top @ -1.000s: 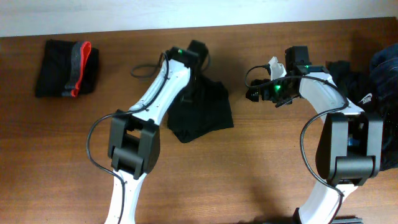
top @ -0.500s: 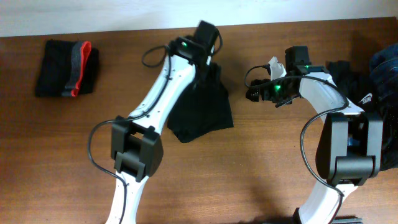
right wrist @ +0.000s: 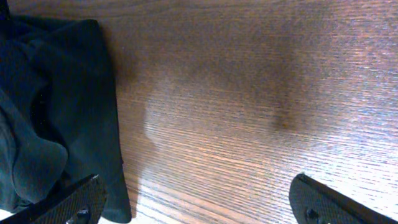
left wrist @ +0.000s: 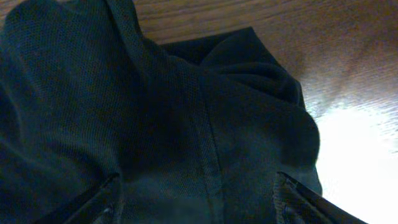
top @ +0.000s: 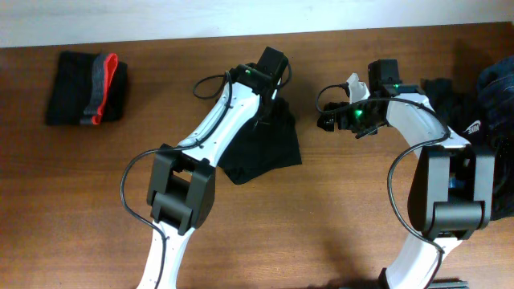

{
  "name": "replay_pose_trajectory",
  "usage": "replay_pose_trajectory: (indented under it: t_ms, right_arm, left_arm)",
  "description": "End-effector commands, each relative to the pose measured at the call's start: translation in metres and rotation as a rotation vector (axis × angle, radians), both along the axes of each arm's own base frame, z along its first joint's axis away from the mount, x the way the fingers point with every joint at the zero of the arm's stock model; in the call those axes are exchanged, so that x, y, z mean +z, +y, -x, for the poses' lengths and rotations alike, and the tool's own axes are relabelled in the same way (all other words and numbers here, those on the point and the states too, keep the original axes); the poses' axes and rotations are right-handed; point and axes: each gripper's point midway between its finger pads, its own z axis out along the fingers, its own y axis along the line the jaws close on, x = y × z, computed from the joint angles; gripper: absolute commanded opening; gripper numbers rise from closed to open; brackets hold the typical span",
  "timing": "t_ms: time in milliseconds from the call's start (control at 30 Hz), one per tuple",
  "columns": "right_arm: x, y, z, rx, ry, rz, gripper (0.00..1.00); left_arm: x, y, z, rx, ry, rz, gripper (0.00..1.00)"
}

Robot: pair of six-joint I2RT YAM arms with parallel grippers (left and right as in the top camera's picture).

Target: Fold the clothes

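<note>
Left tool (left wrist: 196,202) is shown only by its fingertips (left wrist: 93,199), which are spread wide apart at the lower corners of the left wrist view. A rumpled black garment (left wrist: 186,93) fills nearly all the space between and beyond them; whether the tips touch the cloth cannot be told. From overhead this tool is hidden beneath its own wrist, at the garment's far edge.

The black garment (top: 261,148) is laid crumpled at the centre of the desk (top: 337,217) and is partly covered by the left arm.

Right tool (right wrist: 202,202) is spread wide over bare wood, just right of that garment. Dark cloth (right wrist: 56,112) is seen at the left edge of its wrist view; to which garment it belongs cannot be made out.

A folded garment (top: 87,88), black with a grey and red band, is laid at the far left. A heap of dark clothes (top: 486,88) at the right edge is cut off by the frame and partly hidden by the right arm.
</note>
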Motion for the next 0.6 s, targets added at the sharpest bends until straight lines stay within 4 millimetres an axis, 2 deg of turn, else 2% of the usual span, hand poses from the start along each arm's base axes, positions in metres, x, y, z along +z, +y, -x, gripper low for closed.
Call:
replay_pose_trajectory:
  t_ms: [0,67,133,333,567]
  right_arm:
    - [0.003,0.002,-0.005,0.016,-0.014,-0.008,0.99]
    - [0.003,0.002,-0.005,0.016,-0.014,-0.007,0.99]
    - [0.003,0.002,-0.005,0.016,-0.014,-0.007,0.99]
    - [0.002,0.001,-0.004,0.025,-0.018,0.003,0.99]
    - [-0.008,-0.029,-0.001,-0.024,0.013,0.144,0.99]
  left_arm:
    - [0.051,-0.005,-0.017,0.020,-0.101,0.054,0.77]
    - [0.068,-0.004,-0.019,0.016,-0.126,0.056,0.77]
    - [0.075,-0.004,-0.018,0.004,-0.130,0.053,0.77]
    - [0.065,0.001,0.004,-0.008,-0.049,0.007,0.77]
    - [0.063,-0.010,0.022,0.042,-0.067,-0.082,0.87]
